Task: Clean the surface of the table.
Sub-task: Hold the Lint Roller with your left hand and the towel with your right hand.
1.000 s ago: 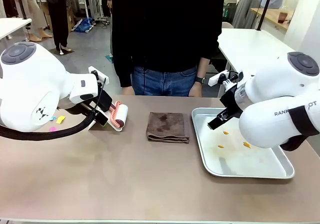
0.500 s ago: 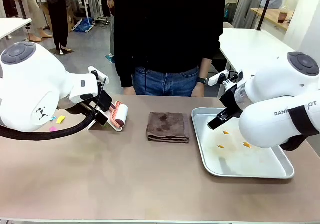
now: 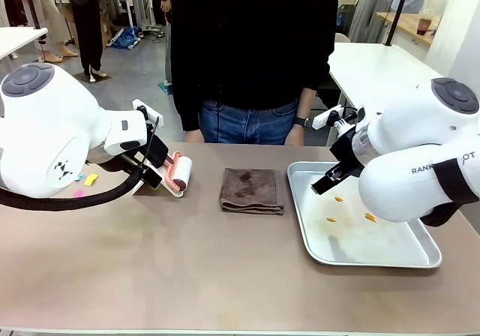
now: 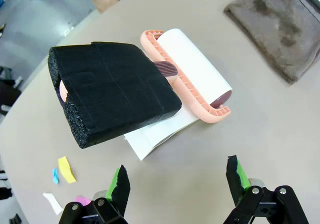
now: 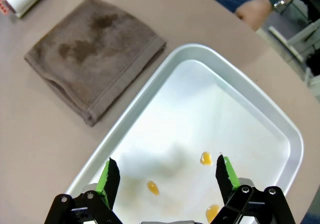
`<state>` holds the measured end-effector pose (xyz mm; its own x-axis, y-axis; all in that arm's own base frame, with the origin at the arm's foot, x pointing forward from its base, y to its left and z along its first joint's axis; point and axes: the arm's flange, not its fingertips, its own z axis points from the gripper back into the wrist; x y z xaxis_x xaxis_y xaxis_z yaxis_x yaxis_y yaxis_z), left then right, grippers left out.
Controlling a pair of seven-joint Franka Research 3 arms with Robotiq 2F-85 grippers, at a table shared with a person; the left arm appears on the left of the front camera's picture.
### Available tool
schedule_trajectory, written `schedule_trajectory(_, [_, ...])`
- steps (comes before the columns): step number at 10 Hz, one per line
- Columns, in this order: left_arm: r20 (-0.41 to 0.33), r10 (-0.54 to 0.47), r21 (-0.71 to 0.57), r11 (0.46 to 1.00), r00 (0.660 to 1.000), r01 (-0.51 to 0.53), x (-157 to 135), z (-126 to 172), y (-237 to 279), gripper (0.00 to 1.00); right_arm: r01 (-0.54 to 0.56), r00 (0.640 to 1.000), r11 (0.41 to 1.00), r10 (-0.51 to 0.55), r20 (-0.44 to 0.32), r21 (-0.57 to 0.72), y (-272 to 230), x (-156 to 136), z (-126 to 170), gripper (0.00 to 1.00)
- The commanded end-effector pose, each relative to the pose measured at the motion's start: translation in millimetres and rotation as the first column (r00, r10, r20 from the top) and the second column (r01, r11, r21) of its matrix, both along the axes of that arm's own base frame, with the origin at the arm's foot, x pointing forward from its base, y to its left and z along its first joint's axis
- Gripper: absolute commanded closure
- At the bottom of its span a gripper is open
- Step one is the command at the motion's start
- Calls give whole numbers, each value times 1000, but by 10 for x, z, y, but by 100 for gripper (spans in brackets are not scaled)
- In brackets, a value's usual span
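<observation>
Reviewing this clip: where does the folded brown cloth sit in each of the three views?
Front view: folded brown cloth in the middle of the table, between the lint roller and the metal tray.
Left wrist view: top right corner, partly cut by the frame.
Right wrist view: upper left, beside the tray's rim.
Shared landmark: the lint roller, near the cloth in all three views.

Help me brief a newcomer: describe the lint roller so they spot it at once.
On the beige-brown table, look to the robot's left of the folded brown cloth at its middle. The lint roller lies there; its white roll, pink frame and black foam handle set it apart.
</observation>
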<state>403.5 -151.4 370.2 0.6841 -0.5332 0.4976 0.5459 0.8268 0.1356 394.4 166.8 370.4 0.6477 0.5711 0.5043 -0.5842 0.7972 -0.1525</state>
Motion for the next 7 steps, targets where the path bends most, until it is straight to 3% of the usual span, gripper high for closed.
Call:
schedule_trajectory(1, [0,0,0,1000,1000,0,0,0,0,0,-34,999,999,34,2,7,10,-26,10,0])
schedule_trajectory(2, [-21,0,4,1000,1000,0,73,99,-14,0,-43,999,999,43,-20,16,6,-52,17,0])
schedule_trajectory(4, [-66,52,32,998,996,-49,106,493,-79,0,37,999,997,-36,-21,63,-82,-138,141,0])
schedule_trajectory(5, [-49,76,65,995,996,-73,86,684,-84,0,47,999,994,-45,-23,95,-135,-247,243,0])
schedule_trajectory(6, [-83,99,90,992,992,-91,56,889,-63,0,57,998,990,-53,-36,131,-198,-419,364,0])
schedule_trajectory(7, [-86,159,125,981,983,-148,34,1127,-65,0,4,999,980,4,-42,197,-272,-699,512,0])
